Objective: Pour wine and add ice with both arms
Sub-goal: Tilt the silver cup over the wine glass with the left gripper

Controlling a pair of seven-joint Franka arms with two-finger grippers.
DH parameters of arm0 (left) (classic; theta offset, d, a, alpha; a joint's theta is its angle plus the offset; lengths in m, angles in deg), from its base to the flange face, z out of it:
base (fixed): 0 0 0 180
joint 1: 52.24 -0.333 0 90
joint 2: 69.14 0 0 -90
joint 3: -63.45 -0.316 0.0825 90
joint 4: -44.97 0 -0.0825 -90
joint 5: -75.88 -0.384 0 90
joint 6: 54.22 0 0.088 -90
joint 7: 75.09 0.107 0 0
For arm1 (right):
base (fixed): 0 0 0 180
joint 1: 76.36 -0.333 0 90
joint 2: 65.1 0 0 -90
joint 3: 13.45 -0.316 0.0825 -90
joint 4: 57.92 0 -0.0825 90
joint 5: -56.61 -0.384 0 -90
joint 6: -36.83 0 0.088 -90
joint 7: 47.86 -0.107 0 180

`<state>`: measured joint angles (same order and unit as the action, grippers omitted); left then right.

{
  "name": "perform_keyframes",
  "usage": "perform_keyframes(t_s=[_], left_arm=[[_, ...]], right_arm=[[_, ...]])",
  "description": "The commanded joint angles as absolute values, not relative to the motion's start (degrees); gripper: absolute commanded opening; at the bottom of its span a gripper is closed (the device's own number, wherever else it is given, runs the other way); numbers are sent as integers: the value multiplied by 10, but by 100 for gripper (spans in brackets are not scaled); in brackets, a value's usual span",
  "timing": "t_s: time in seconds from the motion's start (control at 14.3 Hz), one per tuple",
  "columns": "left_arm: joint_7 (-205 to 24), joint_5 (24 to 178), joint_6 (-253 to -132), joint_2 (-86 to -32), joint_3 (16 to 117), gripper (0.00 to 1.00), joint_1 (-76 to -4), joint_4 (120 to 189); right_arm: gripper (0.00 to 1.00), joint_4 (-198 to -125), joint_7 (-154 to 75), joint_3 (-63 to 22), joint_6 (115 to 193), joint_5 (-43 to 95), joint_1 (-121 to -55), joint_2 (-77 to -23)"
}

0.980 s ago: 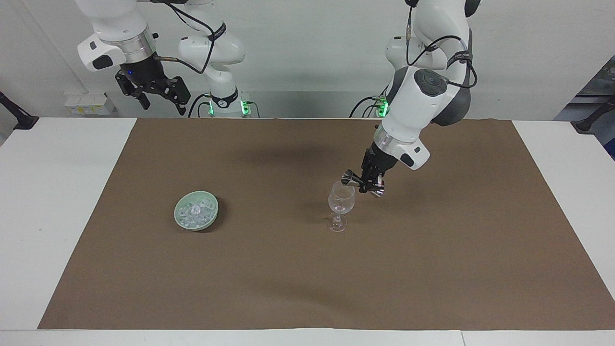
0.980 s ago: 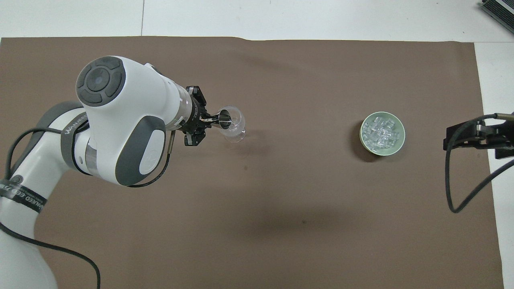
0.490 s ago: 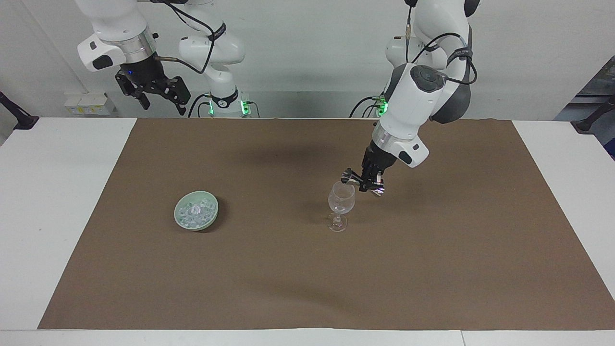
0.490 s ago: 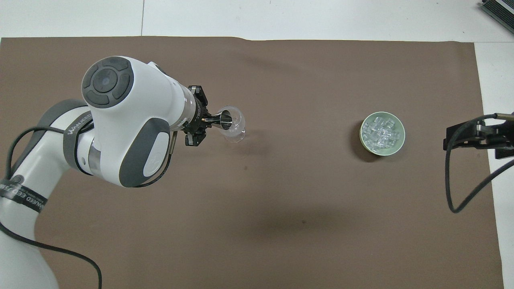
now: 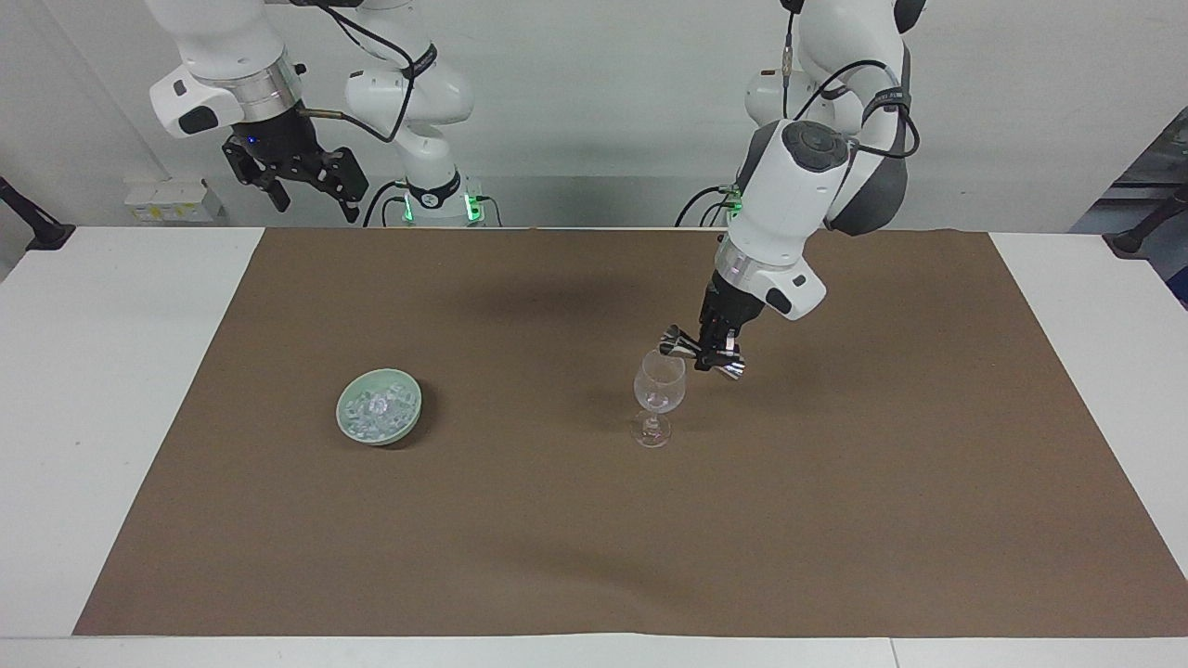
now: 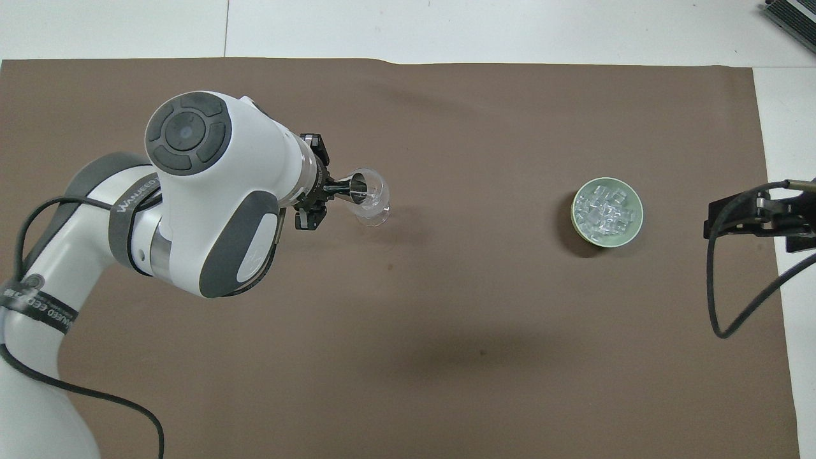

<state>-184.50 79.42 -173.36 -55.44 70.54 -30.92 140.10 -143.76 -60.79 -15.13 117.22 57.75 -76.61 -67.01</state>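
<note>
White table (image 5: 111, 390), brown mat (image 5: 557, 538), pale wall (image 5: 594, 93)

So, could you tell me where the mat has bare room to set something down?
The brown mat lies bare between the ice bowl and wine glass. The glass is crowded: the left gripper tips a jigger over it.

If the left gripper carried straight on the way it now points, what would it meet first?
Probably the brown mat beside the wine glass: the left gripper, shut on a tilted metal jigger, points steeply down, though depth is unclear.

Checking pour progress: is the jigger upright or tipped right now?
Tipped. The left gripper holds the jigger about sideways, one mouth over the wine glass rim. Liquid flow: cannot tell.
</note>
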Motion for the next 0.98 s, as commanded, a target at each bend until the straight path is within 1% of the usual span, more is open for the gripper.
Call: perform_keyframes(t_s=[0.0,0.91], left_arm=[[-1871,776,-1718,-545,696,0,-297,1376],[-1879,725,-1716,-539,696,0,-281,1371]], right_arm=[[100,-1441,-589,-155,1172,566,-755,-676],[100,-1441,-590,-155,1172,566,-755,-676]])
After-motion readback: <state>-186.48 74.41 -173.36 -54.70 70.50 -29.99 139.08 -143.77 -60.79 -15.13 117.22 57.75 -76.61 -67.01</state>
